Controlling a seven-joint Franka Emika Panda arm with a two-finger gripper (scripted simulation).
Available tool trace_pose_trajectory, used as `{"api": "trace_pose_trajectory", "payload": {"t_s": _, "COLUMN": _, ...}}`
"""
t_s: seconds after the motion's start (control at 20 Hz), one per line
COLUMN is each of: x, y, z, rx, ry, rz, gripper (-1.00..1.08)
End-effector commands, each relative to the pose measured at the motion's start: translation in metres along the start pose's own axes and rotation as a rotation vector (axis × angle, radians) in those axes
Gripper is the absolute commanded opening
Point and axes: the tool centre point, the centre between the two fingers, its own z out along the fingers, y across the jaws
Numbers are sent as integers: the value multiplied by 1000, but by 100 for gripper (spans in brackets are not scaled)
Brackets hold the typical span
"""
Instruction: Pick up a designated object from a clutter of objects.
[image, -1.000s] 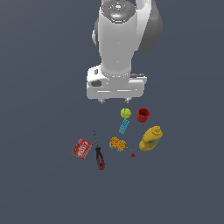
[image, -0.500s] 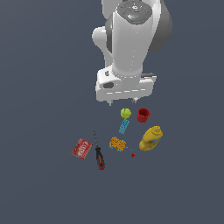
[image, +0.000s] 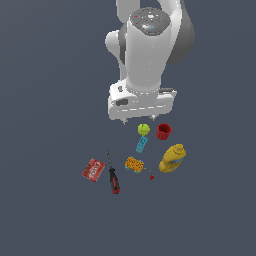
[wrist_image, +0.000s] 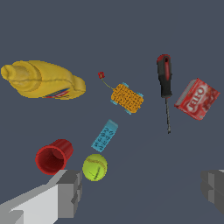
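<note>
The screwdriver (image: 113, 179) with a red-and-black handle and a thin dark shaft lies flat at the near left of the clutter. In the wrist view the screwdriver (wrist_image: 165, 83) lies between the orange-and-teal piece (wrist_image: 127, 98) and the flat red box (wrist_image: 197, 99). My gripper (image: 139, 120) hangs above the far side of the clutter, over the green ball (image: 143, 129). It is open and empty. In the wrist view the gripper (wrist_image: 142, 190) has its fingers (wrist_image: 70, 192) wide apart, away from the screwdriver.
The yellow mustard bottle (image: 172, 158) lies at the exterior view's right, with the red cup (image: 163, 131) behind it. The blue block (image: 142, 144), the orange-and-teal piece (image: 133, 164) and the flat red box (image: 93, 169) lie around the screwdriver. A tiny red piece (image: 151, 177) lies nearby.
The arm has moved a little toward the exterior view's right and lower, closer to the clutter. The objects have not moved.
</note>
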Motion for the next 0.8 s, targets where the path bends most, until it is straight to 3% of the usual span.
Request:
{"api": "trace_pose_trajectory", "payload": {"t_s": 0.0, "x": 6, "y": 5, "z": 7, "rx": 1, "ry": 3, "rz": -7, "gripper": 100}}
{"api": "trace_pose_trajectory", "payload": {"t_s": 0.35, "x": 32, "y": 30, "z": 41, "rx": 4, "ry": 23, "rz": -40, "gripper": 100}}
{"api": "trace_pose_trajectory", "payload": {"t_s": 0.75, "x": 66, "y": 77, "z": 108, "rx": -2, "ry": 57, "rz": -99, "gripper": 100}}
